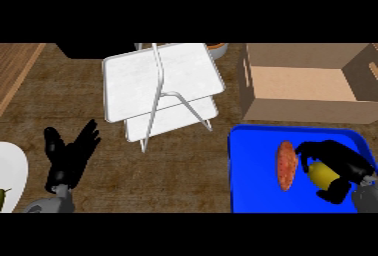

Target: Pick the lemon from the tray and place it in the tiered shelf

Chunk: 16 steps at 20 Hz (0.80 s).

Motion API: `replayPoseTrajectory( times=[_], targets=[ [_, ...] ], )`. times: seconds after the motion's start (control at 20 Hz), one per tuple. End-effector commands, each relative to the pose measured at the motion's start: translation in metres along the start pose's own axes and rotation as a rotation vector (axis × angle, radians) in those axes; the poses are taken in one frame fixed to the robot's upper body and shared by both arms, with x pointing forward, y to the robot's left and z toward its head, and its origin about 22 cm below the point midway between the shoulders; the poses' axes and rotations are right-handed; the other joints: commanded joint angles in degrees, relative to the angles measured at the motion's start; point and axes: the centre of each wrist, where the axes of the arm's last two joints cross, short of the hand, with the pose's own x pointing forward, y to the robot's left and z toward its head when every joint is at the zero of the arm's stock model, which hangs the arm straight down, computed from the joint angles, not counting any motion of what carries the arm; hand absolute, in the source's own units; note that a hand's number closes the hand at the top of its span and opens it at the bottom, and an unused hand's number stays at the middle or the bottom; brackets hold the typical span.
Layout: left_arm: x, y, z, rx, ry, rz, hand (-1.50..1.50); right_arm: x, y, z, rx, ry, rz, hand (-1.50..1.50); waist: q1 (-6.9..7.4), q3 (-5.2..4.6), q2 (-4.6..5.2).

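Head view: the right hand (341, 161) is down in the blue tray (247, 175), near the tray's right edge, fingers and thumb curled round the lemon (320, 173). The lemon shows yellow between the fingers and is mostly in view. Cannot tell if it is lifted or resting on the tray floor. A reddish oval item (286, 165) lies toward the tray's middle, close to the fingertips and apart from the lemon. The tray sits at the near right corner of the counter (184, 175). The shelf (159, 82), two white boards on a thin metal frame, stands at the counter's far middle, well apart from the tray. An open cardboard box (303, 85) sits just behind the tray's far edge. The left hand (70, 155) rests at the counter's near left, fingers straight and spread, pointing up, holding nothing. A white plate (13, 170) is cut off by the left edge.

Risks, as judgement:
- The lemon is round and could roll out on the lift if the fingers sit off-centre.
- The fingertips are close enough to the reddish oval item to drag or knock it.
- The path to the shelf passes the box's near left corner, so a low carry may clip it.
- The gap under the top board looks tight, so the hand may hit a board edge or frame leg and shove the shelf.
- No lip shows on the boards, so the lemon may roll off once released.
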Motion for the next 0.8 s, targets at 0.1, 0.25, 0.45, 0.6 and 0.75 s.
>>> replayPoseTrajectory(
  times=[0.1,0.25,0.45,0.6,0.75],
  targets=[
    [0.005,0.009,0.002,0.022,0.012,0.012,0.00,0.100,0.039,-0.041,-0.001,-0.108,-0.077,1.50,-0.63,0.61,0.04],
    [-0.006,0.001,0.006,-0.010,0.016,-0.001,0.00,0.182,0.066,-0.070,0.006,-0.168,-0.130,1.50,0.79,0.52,-0.16],
    [0.005,-0.007,-0.001,-0.032,0.025,-0.009,0.00,0.240,0.040,-0.074,-0.048,-0.210,-0.069,1.50,1.97,0.64,0.05],
    [0.002,-0.008,-0.002,-0.022,0.019,-0.002,0.00,0.267,0.048,-0.054,-0.133,-0.242,-0.201,1.50,0.77,0.77,-0.09],
    [0.006,0.003,-0.003,-0.004,0.026,-0.011,0.00,0.310,0.031,-0.028,-0.267,-0.303,-0.215,1.50,0.43,0.69,-0.41]
  ],
)
